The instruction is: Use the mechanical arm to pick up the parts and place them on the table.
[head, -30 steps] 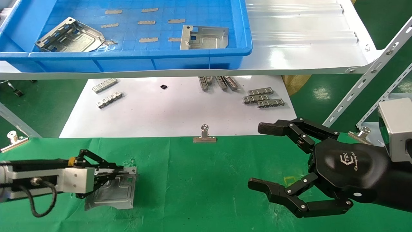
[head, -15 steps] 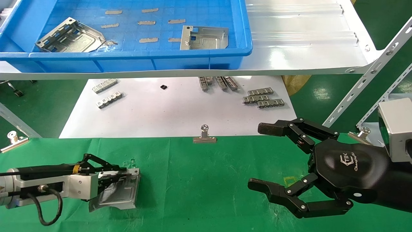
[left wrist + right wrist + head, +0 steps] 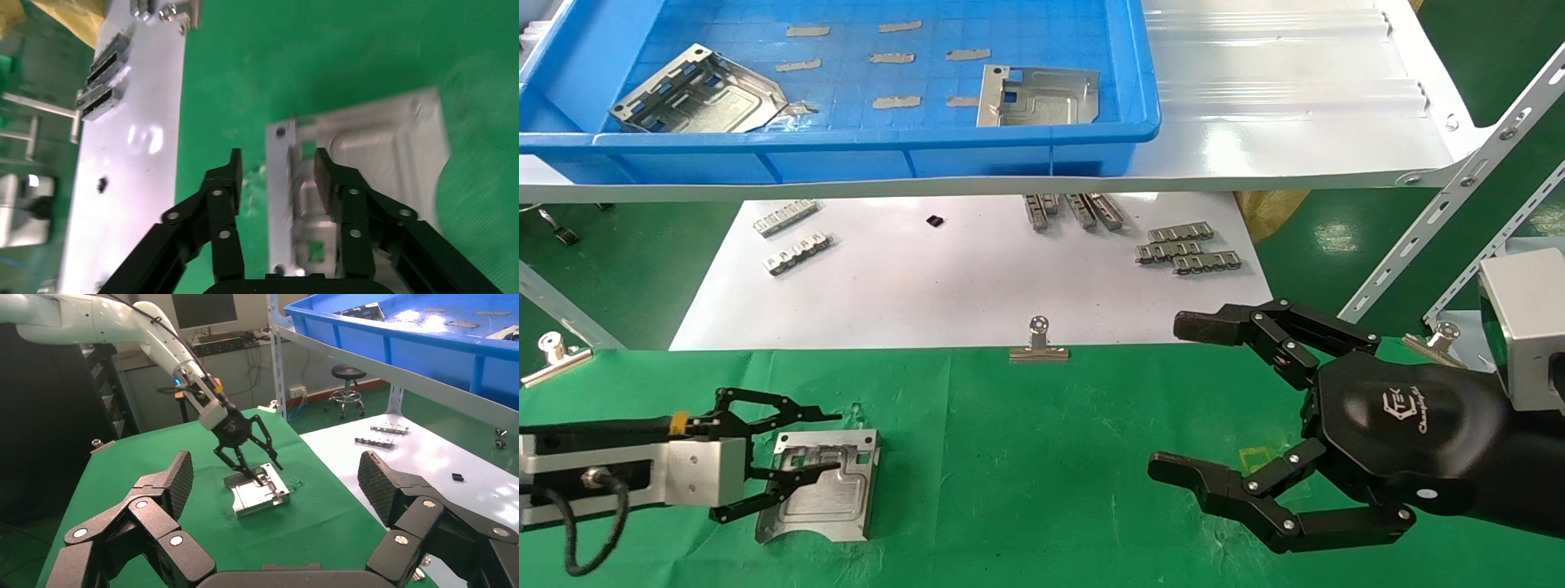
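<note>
One silver part [image 3: 828, 490] lies flat on the green table [image 3: 1026, 457] at the front left. My left gripper [image 3: 834, 442] is open just over the part's back edge, one finger on each side of its folded rim, holding nothing. In the left wrist view the same gripper [image 3: 278, 164] straddles that rim of the part [image 3: 379, 153]. Two more parts [image 3: 703, 94] [image 3: 1042, 96] lie in the blue bin [image 3: 846, 139] on the shelf. My right gripper [image 3: 1181, 398] hovers wide open and empty at the front right; its wrist view shows the part [image 3: 257, 493] far off.
A glossy white shelf [image 3: 1295, 122] overhangs a white sheet [image 3: 968, 278] that carries several small toothed strips [image 3: 1189, 251]. Binder clips [image 3: 1039, 343] pin the cloth's back edge. An angled shelf strut [image 3: 1442, 204] stands at the right.
My left gripper has opened and let go of the part, which has settled flat on the green cloth. The right arm has not moved.
</note>
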Robot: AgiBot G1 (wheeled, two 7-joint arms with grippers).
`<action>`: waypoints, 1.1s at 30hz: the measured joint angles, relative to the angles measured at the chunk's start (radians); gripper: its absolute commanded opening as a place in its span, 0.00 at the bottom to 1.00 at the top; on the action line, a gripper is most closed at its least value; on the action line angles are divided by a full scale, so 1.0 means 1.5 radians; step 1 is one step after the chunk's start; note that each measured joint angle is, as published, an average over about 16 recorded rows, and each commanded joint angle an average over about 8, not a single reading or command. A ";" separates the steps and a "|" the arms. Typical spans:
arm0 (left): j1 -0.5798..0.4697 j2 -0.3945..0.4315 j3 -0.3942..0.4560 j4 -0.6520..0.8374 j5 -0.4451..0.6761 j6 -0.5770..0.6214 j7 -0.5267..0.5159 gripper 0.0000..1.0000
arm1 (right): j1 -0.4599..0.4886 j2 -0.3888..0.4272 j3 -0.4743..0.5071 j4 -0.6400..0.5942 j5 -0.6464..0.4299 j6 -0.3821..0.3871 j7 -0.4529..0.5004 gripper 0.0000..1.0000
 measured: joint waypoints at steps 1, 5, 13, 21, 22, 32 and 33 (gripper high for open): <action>0.002 0.000 -0.001 0.008 -0.011 0.010 -0.006 1.00 | 0.000 0.000 0.000 0.000 0.000 0.000 0.000 1.00; 0.016 0.007 -0.005 0.051 -0.068 0.056 -0.036 1.00 | 0.000 0.000 0.000 0.000 0.000 0.000 0.000 1.00; 0.045 0.020 -0.013 0.115 -0.146 0.111 -0.073 1.00 | 0.000 0.000 0.000 0.000 0.000 0.000 0.000 1.00; 0.055 0.025 -0.034 0.110 -0.156 0.125 -0.095 1.00 | 0.000 0.000 0.000 0.000 0.000 0.000 0.000 1.00; 0.055 0.025 -0.039 0.106 -0.155 0.127 -0.099 1.00 | 0.000 0.000 0.000 0.000 0.000 0.000 0.000 1.00; 0.072 0.030 -0.103 0.065 -0.151 0.153 -0.164 1.00 | 0.000 0.000 0.000 0.000 0.000 0.000 0.000 1.00; 0.074 0.031 -0.110 0.061 -0.151 0.156 -0.171 1.00 | 0.000 0.000 0.000 0.000 0.000 0.000 0.000 1.00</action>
